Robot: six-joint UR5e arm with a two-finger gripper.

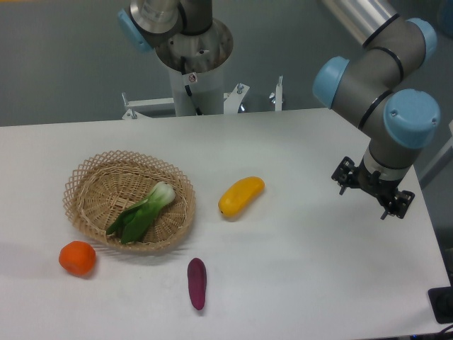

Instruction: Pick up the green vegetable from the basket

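The green vegetable [141, 210], a small bok choy with a pale stem end and dark leaves, lies diagonally inside the basket [85, 177], a shallow tan wicker oval on the left of the table. My gripper [374, 188] hangs far off at the right side of the table, well apart from the basket. Its black body shows under the grey and blue wrist. The fingers are open, and nothing shows in them.
A yellow oblong fruit [241, 196] lies just right of the basket. A dark purple vegetable [197, 283] lies in front of it, and an orange fruit [77, 258] sits at the basket's front left. The arm's base column [192, 64] stands behind the table.
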